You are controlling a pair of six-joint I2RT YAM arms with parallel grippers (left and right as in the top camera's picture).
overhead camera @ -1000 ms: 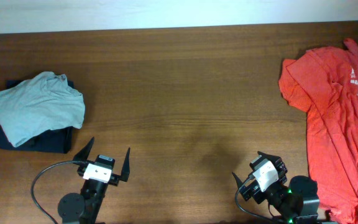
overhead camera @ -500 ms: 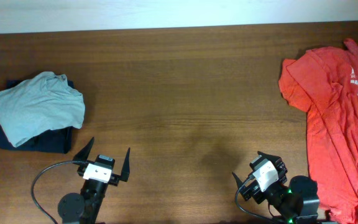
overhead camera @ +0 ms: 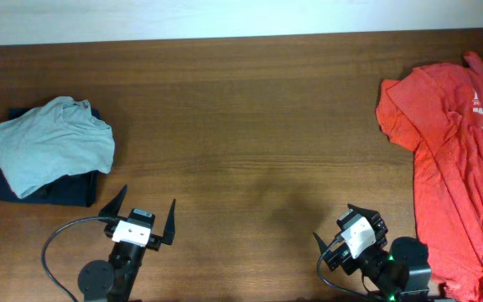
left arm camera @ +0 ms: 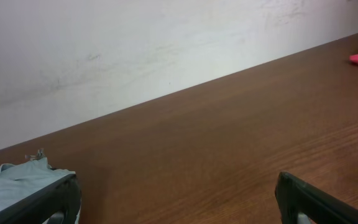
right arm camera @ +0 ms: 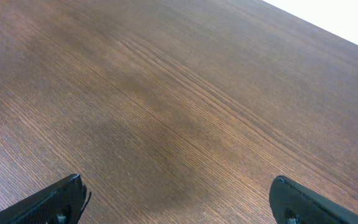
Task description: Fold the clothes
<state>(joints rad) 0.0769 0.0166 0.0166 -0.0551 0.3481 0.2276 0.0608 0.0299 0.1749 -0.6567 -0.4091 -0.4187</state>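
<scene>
Three garments lie on the wooden table (overhead camera: 241, 126). A red shirt (overhead camera: 455, 159), unfolded and rumpled, sprawls at 3 o'clock along the table's edge. At 9 o'clock a pale grey-green shirt (overhead camera: 49, 143) rests bunched on a folded dark garment (overhead camera: 57, 191). The left gripper (overhead camera: 145, 205), at 7 o'clock, and the right gripper (overhead camera: 335, 225), at 5 o'clock, each have fingers spread apart, holding nothing, well apart from all cloth.

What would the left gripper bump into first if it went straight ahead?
Probably nothing on the brown wooden table: the left gripper faces bare wood up to the white wall.
</scene>
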